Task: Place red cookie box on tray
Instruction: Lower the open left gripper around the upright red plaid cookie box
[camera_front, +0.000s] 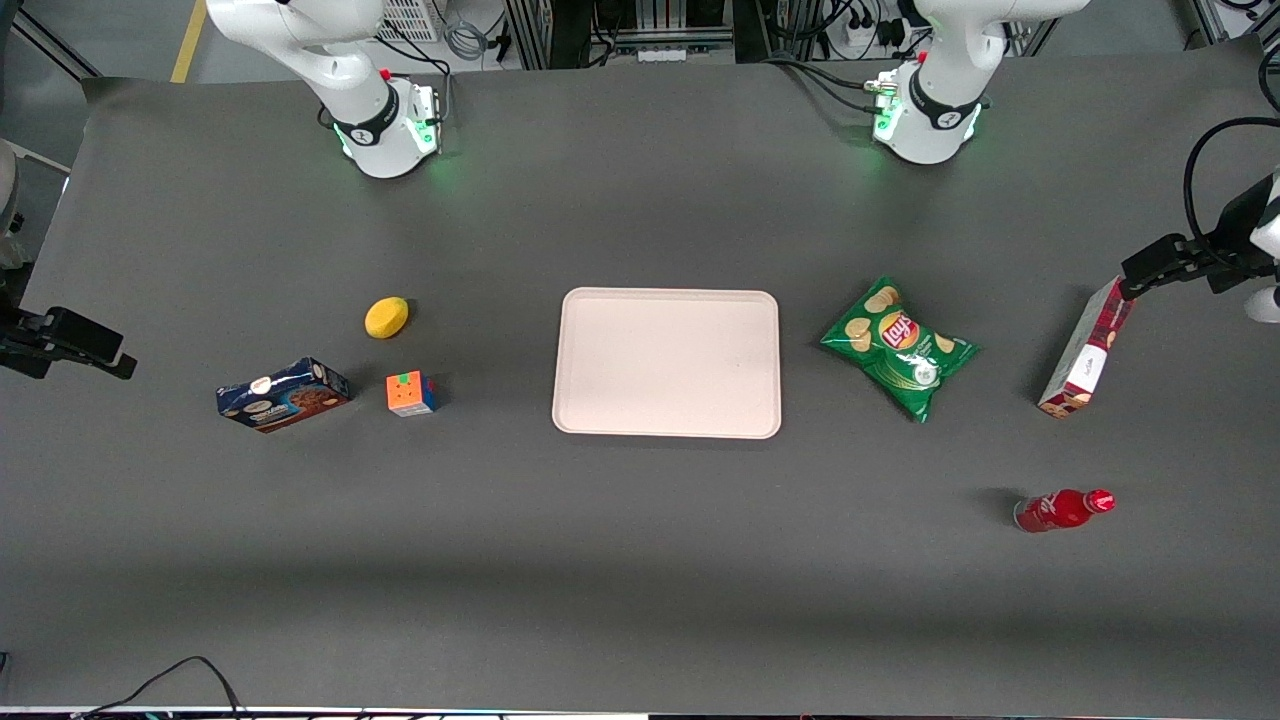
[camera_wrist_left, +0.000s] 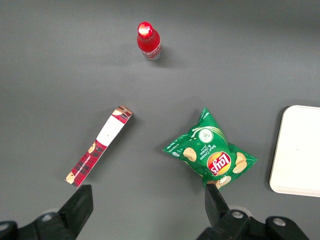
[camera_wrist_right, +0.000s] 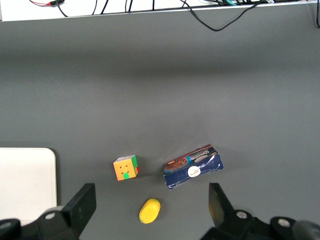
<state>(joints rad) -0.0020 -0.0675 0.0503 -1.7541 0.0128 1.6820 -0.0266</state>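
Even overhead light, soft shadows, sharp.

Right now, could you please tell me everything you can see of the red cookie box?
The red cookie box is a long, slim cardboard carton in dark red plaid, with a white label panel midway and cookie pictures at both ends. It lies on the grey table toward the working arm's end, apart from the green chip bag and the red bottle. The left gripper hangs open above it, not touching it. It is not yet on the tray.

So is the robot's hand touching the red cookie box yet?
Apart. The left wrist view shows the gripper open above the table, its fingers clear of the red cookie box.
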